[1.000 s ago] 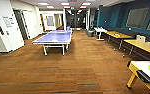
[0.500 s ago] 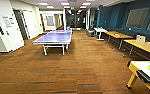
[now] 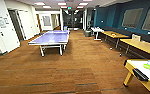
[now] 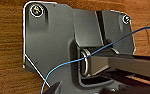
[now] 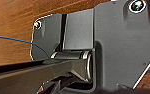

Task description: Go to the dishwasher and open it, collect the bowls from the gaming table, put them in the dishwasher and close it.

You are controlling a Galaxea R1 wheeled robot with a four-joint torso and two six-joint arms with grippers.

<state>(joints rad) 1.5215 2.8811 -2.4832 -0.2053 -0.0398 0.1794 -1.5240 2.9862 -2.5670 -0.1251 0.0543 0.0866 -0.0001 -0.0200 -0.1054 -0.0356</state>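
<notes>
View shifted slightly vs earlier head frames — camera or base apparently moved a bit, scene unchanged.

Gaming table [image 3: 141,72] at near right of head view: yellow frame, white top w/ colourful graphics, black end slot facing room centre. Corner and one yellow leg visible; rest cut off by frame edge. No bowls discernible on visible part of top.

Blue table-tennis table [image 3: 51,38] at left-centre, farther back, white legs, long axis running away from camera. Well apart from gaming table — wide strip of bare wood-pattern floor [image 3: 73,70] between them, running fwd toward glazed doors [image 3: 72,18] at far end.

Right wall: dark teal, row of wooden tables [image 3: 141,46] along it, edges lined up roughly parallel to corridor; small white table [image 3: 97,30] farther down. Grey bin-like object [image 3: 87,33] near far end, just beside white table. Left wall: white, w/ doors and posted sheets [image 3: 2,22].

Dishwasher not seen from here.

Wrist views: dark robot plate and jointed bar over wood floor, thin blue cable [image 4: 73,61] crossing left wrist view; similar blue cable [image 5: 18,41] in right wrist view. Jaws on both arms — cannot tell whether open or closed; nothing seen held.
</notes>
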